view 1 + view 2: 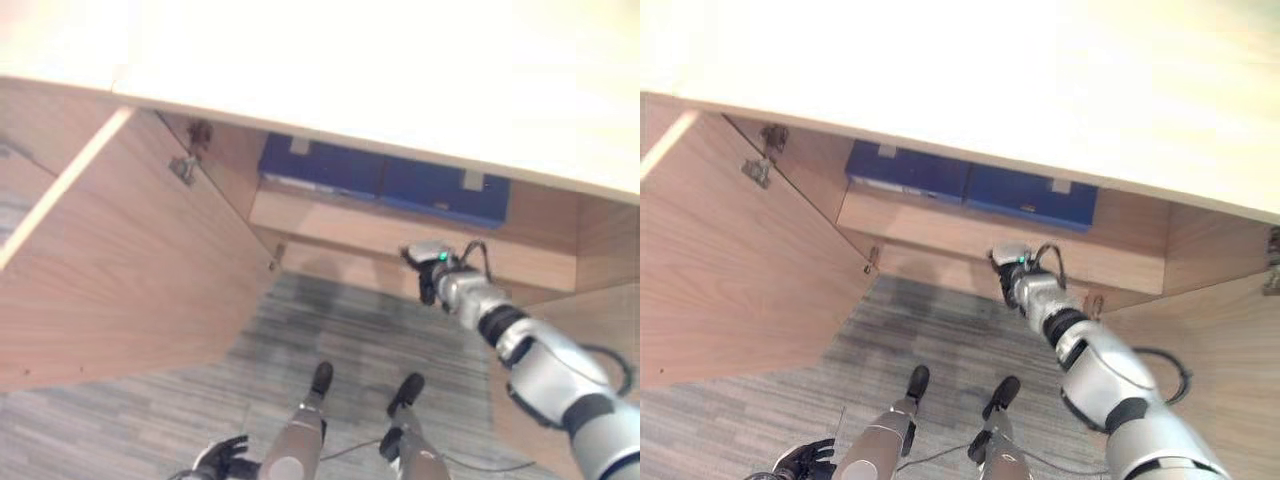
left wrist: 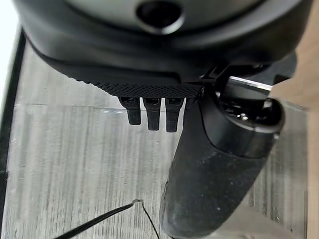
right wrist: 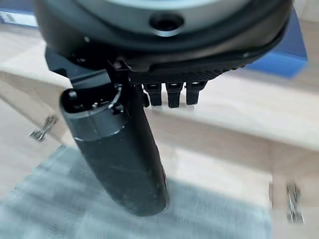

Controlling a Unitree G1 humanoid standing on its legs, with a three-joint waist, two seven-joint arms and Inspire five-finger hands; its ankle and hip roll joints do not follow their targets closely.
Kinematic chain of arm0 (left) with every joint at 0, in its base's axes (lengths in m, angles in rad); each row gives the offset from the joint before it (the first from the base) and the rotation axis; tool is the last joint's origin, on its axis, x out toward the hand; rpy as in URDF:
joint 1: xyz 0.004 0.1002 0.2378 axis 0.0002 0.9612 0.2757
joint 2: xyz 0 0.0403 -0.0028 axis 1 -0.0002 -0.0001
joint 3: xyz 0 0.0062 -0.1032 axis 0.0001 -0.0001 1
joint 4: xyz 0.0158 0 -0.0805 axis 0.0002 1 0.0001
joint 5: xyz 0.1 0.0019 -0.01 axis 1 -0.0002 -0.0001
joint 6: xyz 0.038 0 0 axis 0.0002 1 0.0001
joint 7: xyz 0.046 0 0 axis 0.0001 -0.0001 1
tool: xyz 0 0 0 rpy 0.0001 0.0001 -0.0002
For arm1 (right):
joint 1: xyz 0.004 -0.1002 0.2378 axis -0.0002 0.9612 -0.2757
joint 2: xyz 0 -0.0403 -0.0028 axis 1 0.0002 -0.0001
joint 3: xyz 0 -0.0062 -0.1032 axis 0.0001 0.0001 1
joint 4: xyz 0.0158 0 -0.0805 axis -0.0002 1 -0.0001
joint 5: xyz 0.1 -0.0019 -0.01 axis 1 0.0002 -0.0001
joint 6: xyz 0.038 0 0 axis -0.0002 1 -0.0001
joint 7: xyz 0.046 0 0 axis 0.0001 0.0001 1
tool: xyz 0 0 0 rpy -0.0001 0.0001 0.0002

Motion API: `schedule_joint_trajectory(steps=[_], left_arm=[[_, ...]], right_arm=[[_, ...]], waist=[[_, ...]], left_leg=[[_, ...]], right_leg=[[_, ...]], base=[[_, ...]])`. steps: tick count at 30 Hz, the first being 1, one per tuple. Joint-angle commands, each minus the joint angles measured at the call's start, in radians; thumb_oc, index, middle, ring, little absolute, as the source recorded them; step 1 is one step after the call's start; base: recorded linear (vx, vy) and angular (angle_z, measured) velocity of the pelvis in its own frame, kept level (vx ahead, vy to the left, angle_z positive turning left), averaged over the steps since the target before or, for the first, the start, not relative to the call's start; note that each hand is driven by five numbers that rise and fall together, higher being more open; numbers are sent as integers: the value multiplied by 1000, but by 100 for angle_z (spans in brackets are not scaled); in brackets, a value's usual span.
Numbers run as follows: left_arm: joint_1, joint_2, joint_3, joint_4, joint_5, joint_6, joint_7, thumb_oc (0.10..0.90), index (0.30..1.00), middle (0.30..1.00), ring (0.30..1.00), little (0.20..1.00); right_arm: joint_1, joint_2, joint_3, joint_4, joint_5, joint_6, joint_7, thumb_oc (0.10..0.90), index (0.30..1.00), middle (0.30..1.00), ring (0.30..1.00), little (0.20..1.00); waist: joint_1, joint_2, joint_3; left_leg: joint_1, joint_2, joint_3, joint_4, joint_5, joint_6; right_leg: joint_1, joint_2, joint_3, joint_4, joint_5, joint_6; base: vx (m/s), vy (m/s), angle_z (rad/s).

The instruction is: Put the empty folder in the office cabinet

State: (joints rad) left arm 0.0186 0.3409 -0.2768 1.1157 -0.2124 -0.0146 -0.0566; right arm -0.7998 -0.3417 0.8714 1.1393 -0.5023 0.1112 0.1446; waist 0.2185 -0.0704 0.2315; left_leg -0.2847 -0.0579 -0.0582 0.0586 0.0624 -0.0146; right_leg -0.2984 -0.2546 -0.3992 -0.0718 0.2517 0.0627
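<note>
Blue folder (image 1: 385, 183) lying flat on the upper shelf (image 1: 400, 228) of the open office cabinet (image 1: 1200, 240), tucked under the pale cabinet top (image 1: 400, 80) and reaching toward the shelf's back; a seam across the blue suggests possibly two folders side by side, cannot tell which. Placement step judged done, or very nearly: folder rests wholly on the shelf, nothing gripped in either hand. Right hand (image 1: 432, 270) stretched out at the front edge of the shelf, just below and in front of the folder, near but apart from it, no contact visible. In the right wrist view, right hand (image 3: 149, 89) with fingers short and straight past the palm, thumb (image 3: 119, 154) standing free, empty, relaxed and unclenched; blue folder (image 3: 284, 50) behind the hand with bare shelf wood beyond the fingertips. Left hand (image 1: 222, 458) hanging low by the grey carpet floor (image 1: 330, 320), well apart from the cabinet, idle; in its own wrist view fingers (image 2: 149, 112) straight, thumb (image 2: 214, 174) free, holding nothing. Left cabinet door (image 1: 110, 270) swung wide open, hinge (image 1: 183, 166) exposed; right door (image 1: 1230, 370) also open. Remaining, as judged: withdrawing the right arm clear of the shelf, perhaps closing the doors, though the task sentence does not ask for that.
</note>
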Motion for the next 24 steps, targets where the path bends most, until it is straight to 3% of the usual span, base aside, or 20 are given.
schedule_joint_trajectory(steps=[1, 5, 11, 12, 15, 16, 18, 20, 22, 24], left_arm=[[26, 12, -13, 62, 84, 11, -18, 800, 900, 900, 900, 900], [-3, -37, 8, 122, 178, 25, -5, 800, 900, 900, 900, 900], [2, -69, 21, 153, 230, 30, 7, 800, 900, 900, 900, 900], [15, -79, 39, 179, 248, 33, 14, 800, 900, 900, 900, 900], [9, -107, 75, 247, 244, 35, 34, 800, 900, 900, 900, 900], [9, -108, 75, 247, 244, 34, 34, 800, 900, 900, 900, 900], [21, -122, 107, 292, 266, 37, 54, 800, 900, 900, 900, 900], [41, -130, 133, 322, 266, 34, 60, 800, 900, 900, 900, 900], [49, -130, 144, 326, 263, 33, 61, 800, 900, 900, 900, 900], [63, -127, 165, 326, 258, 32, 61, 800, 900, 900, 900, 900]], right_arm=[[106, 16, -29, 122, 85, 4, 47, 800, 900, 900, 900, 900], [275, 114, -131, 157, 120, 7, 38, 800, 900, 900, 900, 900], [393, 156, -222, 161, 212, -5, 15, 800, 900, 900, 900, 900], [439, 151, -290, 161, 269, -16, -19, 800, 900, 900, 900, 900], [484, 129, -432, 149, 390, -40, -120, 800, 900, 900, 900, 900], [484, 129, -433, 148, 390, -40, -121, 800, 900, 900, 900, 900], [546, 112, -560, 149, 508, -61, -184, 800, 900, 900, 900, 900], [624, 101, -673, 159, 608, -77, -218, 800, 900, 900, 900, 900], [646, 96, -690, 170, 605, -73, -226, 800, 900, 900, 900, 900], [693, 88, -695, 200, 576, -59, -219, 800, 900, 900, 900, 900]], waist=[[-14, 29, 36], [-49, 26, -48], [-92, 13, -122], [-114, 8, -147], [-158, 20, -143], [-156, 21, -142], [-178, 45, -148], [-202, 41, -178], [-205, 29, -189], [-217, 11, -215]], left_leg=[[61, 2, -40, -96, -61, -12], [168, -25, -5, -92, -99, 12], [258, -32, 31, -102, -122, 22], [286, -34, 53, -107, -129, 25], [321, -20, 92, -107, -127, 29], [322, -20, 93, -107, -127, 29], [338, 8, 150, -105, -135, 33], [345, 15, 184, -118, -133, 31], [348, 12, 201, -120, -138, 30], [359, 24, 229, -128, -140, 21]], right_leg=[[33, -111, -34, 39, -8, 171], [106, -143, -53, 21, 19, 190], [154, -148, -73, 11, 29, 198], [159, -151, -82, 16, 32, 199], [152, -153, -64, 57, 11, 199], [152, -152, -62, 58, 10, 199], [203, -207, -78, 140, -30, 188], [242, -236, -23, 170, -17, 185], [258, -223, -22, 148, -19, 186], [258, -164, -10, 90, -42, 193]], base=[[47, 217, -11], [54, 191, -25], [41, 92, -35], [22, 61, -21], [-9, 53, -27], [-34, 16, -67], [-45, -5, -73], [41, -48, -54], [61, -56, -83], [110, -144, -93]])
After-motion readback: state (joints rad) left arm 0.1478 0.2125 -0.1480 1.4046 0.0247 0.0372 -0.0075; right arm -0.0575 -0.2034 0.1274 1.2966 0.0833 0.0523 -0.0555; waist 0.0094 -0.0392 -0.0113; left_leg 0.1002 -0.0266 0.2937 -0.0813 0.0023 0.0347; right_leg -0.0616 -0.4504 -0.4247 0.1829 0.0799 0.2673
